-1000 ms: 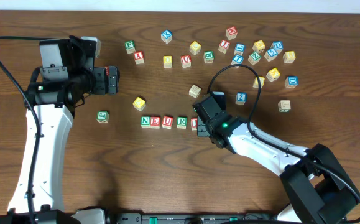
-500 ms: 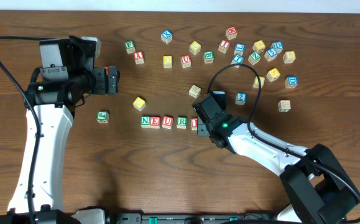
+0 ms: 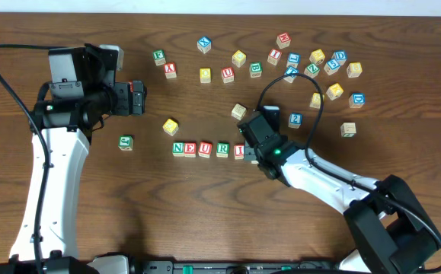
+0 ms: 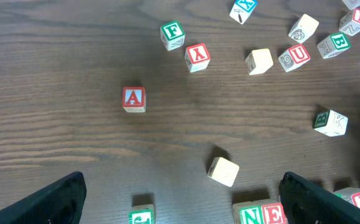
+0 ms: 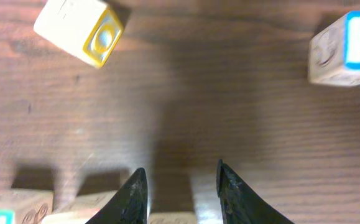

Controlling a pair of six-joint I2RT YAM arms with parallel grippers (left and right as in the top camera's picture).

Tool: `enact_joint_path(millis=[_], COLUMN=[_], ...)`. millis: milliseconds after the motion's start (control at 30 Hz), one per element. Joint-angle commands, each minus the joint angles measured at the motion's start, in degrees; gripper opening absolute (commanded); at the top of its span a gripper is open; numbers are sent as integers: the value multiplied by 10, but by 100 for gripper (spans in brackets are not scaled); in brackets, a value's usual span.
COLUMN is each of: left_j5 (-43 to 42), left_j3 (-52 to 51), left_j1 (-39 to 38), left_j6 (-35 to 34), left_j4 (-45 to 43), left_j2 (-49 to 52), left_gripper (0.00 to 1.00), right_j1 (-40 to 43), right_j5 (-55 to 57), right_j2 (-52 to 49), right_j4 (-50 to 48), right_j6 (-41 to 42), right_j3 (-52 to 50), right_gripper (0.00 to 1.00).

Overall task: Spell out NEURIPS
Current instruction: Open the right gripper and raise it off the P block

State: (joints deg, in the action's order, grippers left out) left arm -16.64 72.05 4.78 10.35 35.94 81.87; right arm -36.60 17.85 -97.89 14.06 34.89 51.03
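lying just beside right end effector (image 5: 180,167), red i cube (image 3: 239,150)

Red A cube (image 4: 133,98), green F cube (image 4: 172,35), wooden table (image 4: 55,62)

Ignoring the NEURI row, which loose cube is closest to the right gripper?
The yellow-ringed cube, just ahead of the right gripper; the blue 2 cube sits farther off.

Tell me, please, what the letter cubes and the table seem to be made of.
Letter cubes: pale, unvarnished-looking wood, bare faint-grained sides, with coloured painted or printed faces. Table: dark brown wood with streaky grain, matt sheen; solid wood, veneer or laminate cannot be told.
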Motion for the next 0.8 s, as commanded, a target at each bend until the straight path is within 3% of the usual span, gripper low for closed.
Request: enact_joint_path(millis=[0,300,767], left_j5=[-7,-7,-7], left_j3=[13,13,13], left_j1=[2,2,2], left_j6=[-1,-1,-1], left_j4=[0,0,0], left_j2=[-2,-2,-2], left_gripper=[98,98,98], right_j1=[19,57,24], right_j5=[22,-40,-92], right_j2=[-7,-7,-6], right_j4=[-2,56,187], right_j6=[-13,-13,38], right_j3=[-2,-2,-1], right_gripper=[27,27,27])
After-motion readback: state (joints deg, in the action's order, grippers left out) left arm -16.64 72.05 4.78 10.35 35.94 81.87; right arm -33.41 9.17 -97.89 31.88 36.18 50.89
